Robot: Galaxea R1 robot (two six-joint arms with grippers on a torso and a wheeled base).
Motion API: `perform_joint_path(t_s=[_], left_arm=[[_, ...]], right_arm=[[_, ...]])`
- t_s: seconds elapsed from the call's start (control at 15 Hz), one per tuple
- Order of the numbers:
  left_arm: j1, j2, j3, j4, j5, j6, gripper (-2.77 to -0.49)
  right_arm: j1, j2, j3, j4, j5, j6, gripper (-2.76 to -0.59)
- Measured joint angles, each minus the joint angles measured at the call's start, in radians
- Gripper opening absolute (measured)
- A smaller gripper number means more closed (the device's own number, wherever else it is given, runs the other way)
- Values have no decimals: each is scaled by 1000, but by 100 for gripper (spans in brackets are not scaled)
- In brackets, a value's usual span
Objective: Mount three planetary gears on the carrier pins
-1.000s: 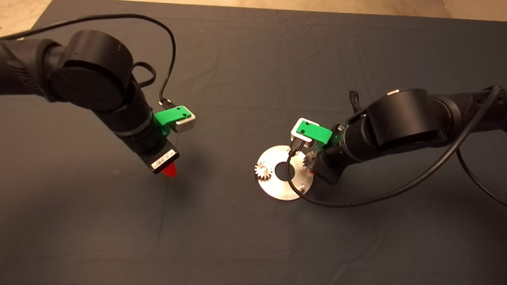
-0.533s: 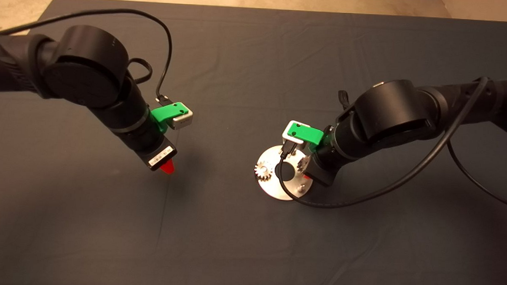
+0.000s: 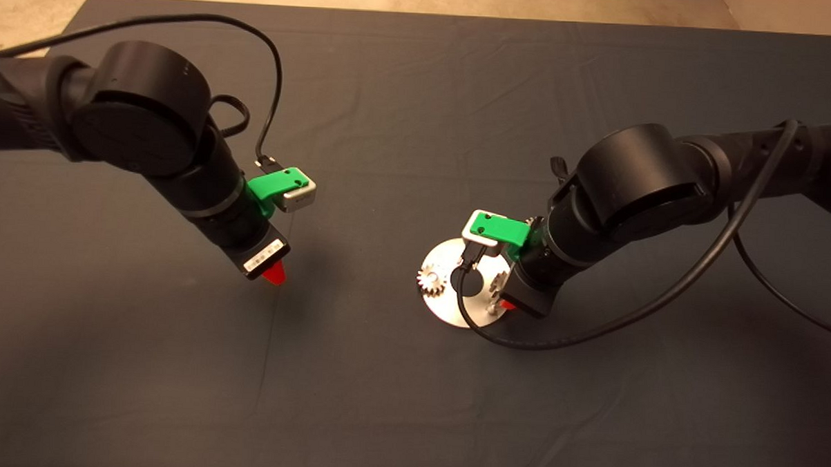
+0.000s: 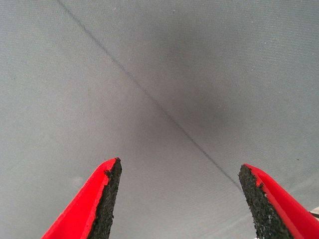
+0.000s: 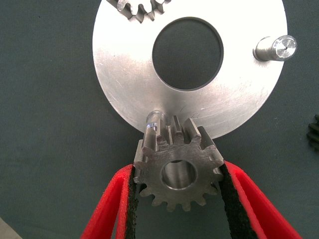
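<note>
The silver disc (image 3: 447, 307) lies at mid-mat, with one planetary gear (image 3: 429, 281) seated on its left side. My right gripper (image 3: 504, 302) is over the disc's near right edge, shut on a second silvery gear (image 5: 178, 172). That gear hangs just off the rim, tilted, its teeth overlapping a carrier pin (image 5: 154, 119). Another bare pin (image 5: 275, 48) stands across the central hole. The seated gear (image 5: 142, 7) shows at the disc's (image 5: 124, 64) left rim. A dark third gear (image 5: 315, 130) lies on the mat beside the disc. My left gripper (image 3: 274, 275) hovers open over bare mat, left of the disc.
The right arm's black cable (image 3: 592, 322) loops over the mat and across the disc. The dark mat (image 3: 381, 412) reaches past the disc on every side. Pale floor (image 3: 22, 19) shows at the far left corner. A crease in the mat (image 4: 164, 109) runs under the left gripper (image 4: 179, 167).
My right gripper has carried its gear from the disc's far right side toward the near right pin. The left arm shifted slightly back and left, then stayed still.
</note>
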Motion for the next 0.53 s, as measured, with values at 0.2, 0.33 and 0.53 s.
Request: perform_joint_path(t_s=[0.2, 0.33, 0.53], left_arm=[[0, -8, 0, 0, 0, 0, -162], [-5, -11, 0, 0, 0, 0, -162], [-22, -11, 0, 0, 0, 0, -162]], right_arm=[[0, 0, 36, 10, 0, 1, -237], [0, 2, 52, 16, 0, 2, -237], [-1, 3, 72, 16, 0, 10, -237]])
